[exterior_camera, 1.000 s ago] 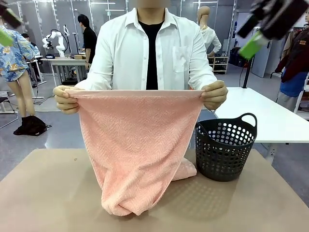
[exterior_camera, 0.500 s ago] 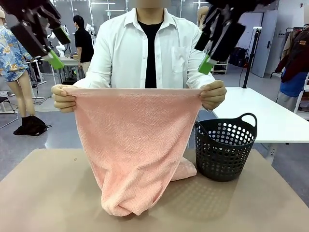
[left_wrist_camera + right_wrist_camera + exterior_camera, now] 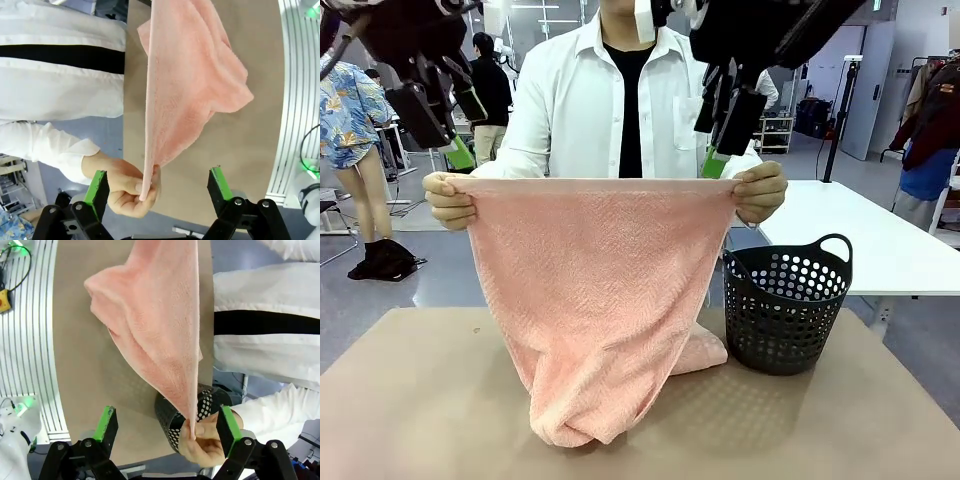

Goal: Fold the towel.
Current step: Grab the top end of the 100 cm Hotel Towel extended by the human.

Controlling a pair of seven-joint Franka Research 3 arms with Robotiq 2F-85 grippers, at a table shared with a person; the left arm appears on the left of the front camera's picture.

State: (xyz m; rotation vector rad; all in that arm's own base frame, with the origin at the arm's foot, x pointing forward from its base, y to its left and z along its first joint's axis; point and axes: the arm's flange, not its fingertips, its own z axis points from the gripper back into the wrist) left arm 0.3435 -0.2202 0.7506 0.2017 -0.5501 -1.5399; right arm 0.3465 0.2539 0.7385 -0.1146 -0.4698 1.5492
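Observation:
A person across the table holds the pale pink towel [image 3: 595, 290] stretched by its two top corners, and its lower end bunches on the tan table [image 3: 410, 400]. My left gripper [image 3: 445, 140] hangs open just above the person's hand [image 3: 448, 203]. In the left wrist view the towel [image 3: 185, 85] hangs edge-on, and that hand [image 3: 127, 190] pinches the corner between my open fingers [image 3: 96, 187]. My right gripper [image 3: 720, 150] is open above the other hand [image 3: 760, 193]. In the right wrist view the towel [image 3: 155, 325] corner and the hand [image 3: 207, 440] lie near one finger [image 3: 226, 425].
A black perforated plastic basket [image 3: 785, 305] stands on the table to the right of the towel, well below my right gripper, and shows as the basket [image 3: 172, 417] in the right wrist view. A white table [image 3: 880, 240] sits behind it.
Both grippers have come down and inward from the top corners of the view to just above the person's hands. The towel is held as before.

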